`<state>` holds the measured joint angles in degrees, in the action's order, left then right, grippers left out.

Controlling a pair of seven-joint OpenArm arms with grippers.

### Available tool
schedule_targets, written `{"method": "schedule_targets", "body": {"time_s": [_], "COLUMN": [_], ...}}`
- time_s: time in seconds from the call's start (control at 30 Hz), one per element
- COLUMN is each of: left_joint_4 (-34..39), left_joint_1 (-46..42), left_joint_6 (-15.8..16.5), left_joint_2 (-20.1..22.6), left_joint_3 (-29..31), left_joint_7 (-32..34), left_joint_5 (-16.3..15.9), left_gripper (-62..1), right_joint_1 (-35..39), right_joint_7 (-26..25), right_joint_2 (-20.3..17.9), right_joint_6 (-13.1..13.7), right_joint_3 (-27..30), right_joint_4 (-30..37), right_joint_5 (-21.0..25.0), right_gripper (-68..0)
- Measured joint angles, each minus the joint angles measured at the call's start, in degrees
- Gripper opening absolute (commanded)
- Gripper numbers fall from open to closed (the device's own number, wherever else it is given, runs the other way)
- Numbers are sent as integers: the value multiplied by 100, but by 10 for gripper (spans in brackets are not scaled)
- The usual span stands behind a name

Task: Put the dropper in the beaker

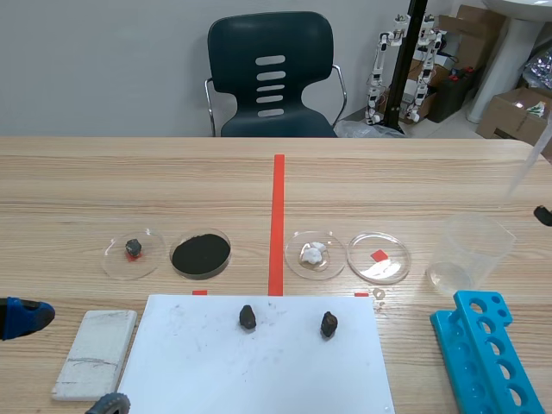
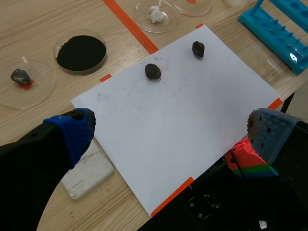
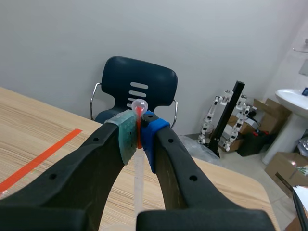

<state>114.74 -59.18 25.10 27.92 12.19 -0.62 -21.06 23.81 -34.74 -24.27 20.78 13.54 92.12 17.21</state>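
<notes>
My right gripper (image 3: 138,132) is shut on the dropper (image 3: 139,108). Its red-tinted bulb sticks out past the pads and its clear stem hangs down between the fingers. In the scene view the dropper's stem (image 1: 528,172) slants down at the far right, above and just right of the clear plastic beaker (image 1: 473,250), which stands upright on the table. Only a dark tip of the right gripper (image 1: 542,216) shows there. My left gripper (image 2: 171,130) is open, with nothing between its fingers, well above the table, towards the left of the white paper sheet (image 2: 192,106).
Two dark stones (image 1: 247,316) (image 1: 329,324) lie on the sheet. Behind it stands a row of petri dishes (image 1: 378,257), one holding black powder (image 1: 200,254). A blue tube rack (image 1: 487,349) lies near the beaker, and a white block (image 1: 93,352) lies left of the sheet.
</notes>
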Motion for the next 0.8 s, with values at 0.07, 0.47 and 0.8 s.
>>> {"method": "schedule_targets", "body": {"time_s": [0.07, 0.47, 0.8], "left_joint_4": [0, 0, 0], "left_joint_1": [0, 0, 2], "left_joint_6": [0, 0, 2], "left_joint_2": [0, 0, 2], "left_joint_3": [0, 0, 0], "left_joint_7": [0, 0, 0], "left_joint_5": [0, 0, 0], "left_gripper": [14, 14, 14], "right_joint_1": [-48, -256, -754], "right_joint_7": [42, 55, -426], "right_joint_2": [0, 13, 13], "right_joint_6": [24, 219, 321], "right_joint_3": [0, -507, -946], "right_joint_4": [-140, -804, -1764], "right_joint_5": [22, 22, -341], "right_gripper": [-662, -663, -662]}}
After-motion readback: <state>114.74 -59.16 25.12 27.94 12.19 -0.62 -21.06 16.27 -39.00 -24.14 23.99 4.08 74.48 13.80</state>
